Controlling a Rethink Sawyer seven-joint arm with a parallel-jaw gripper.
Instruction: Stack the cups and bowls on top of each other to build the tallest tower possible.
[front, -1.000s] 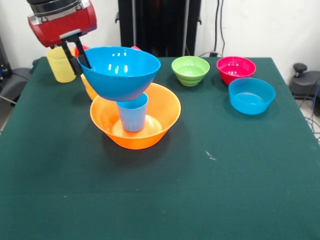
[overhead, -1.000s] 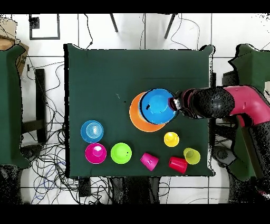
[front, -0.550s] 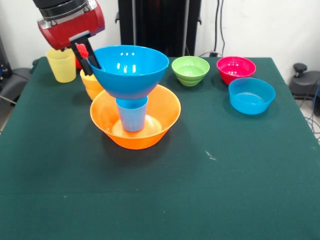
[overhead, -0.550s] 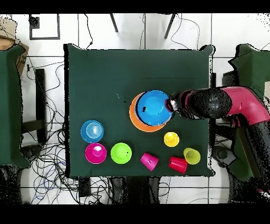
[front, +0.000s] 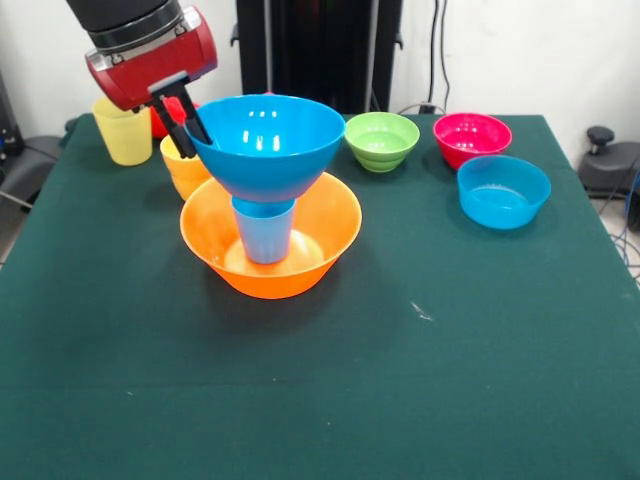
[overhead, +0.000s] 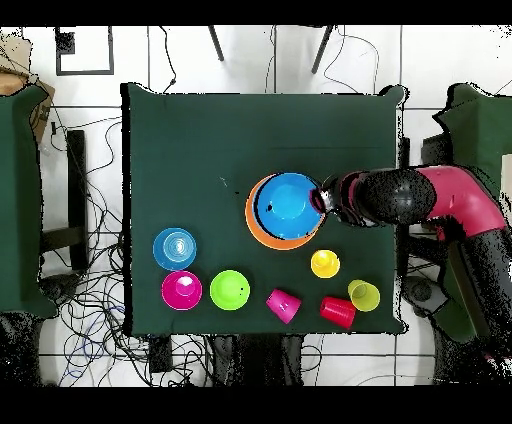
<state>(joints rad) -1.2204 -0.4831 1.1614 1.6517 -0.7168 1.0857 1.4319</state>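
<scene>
Nearest the camera, at left of centre on the dark green table (front: 450, 380), sits the large glossy orange plastic bowl (front: 330, 235). Inside it stands the light blue plastic cup (front: 265, 232), upright, mouth up. Just above that cup's rim the gripper holds the large glossy blue plastic bowl (front: 268, 145), seemingly level and centred; the two below form the tower.

At the blue bowl's left rim, the red-and-black gripper (front: 188, 135) has its black fingers (front: 176, 140) pinching the bowl wall, one inside, one outside. Seen from overhead, the gripper (overhead: 322, 196) meets the same rim of the large blue bowl (overhead: 286, 201).

Handling judgement: these pieces look light, stiff and slick. A thin rim is the only practical hold on a bowl; cups are best taken across the wall near the mouth. A wide bowl on a narrow cup is likely top-heavy, so any sideways drag on release could tip it.

Right of the tower, well apart, lies the small blue plastic bowl (front: 503, 191). Farther back sit the green plastic bowl (front: 381, 141) and magenta plastic bowl (front: 472, 138). At far left, just behind the tower, stands the orange plastic cup (front: 183, 170), then the yellow plastic cup (front: 122, 130) and a partly hidden red plastic cup (front: 163, 108). The pink plastic cup (overhead: 283, 304) shows overhead only, lying on its side.
</scene>
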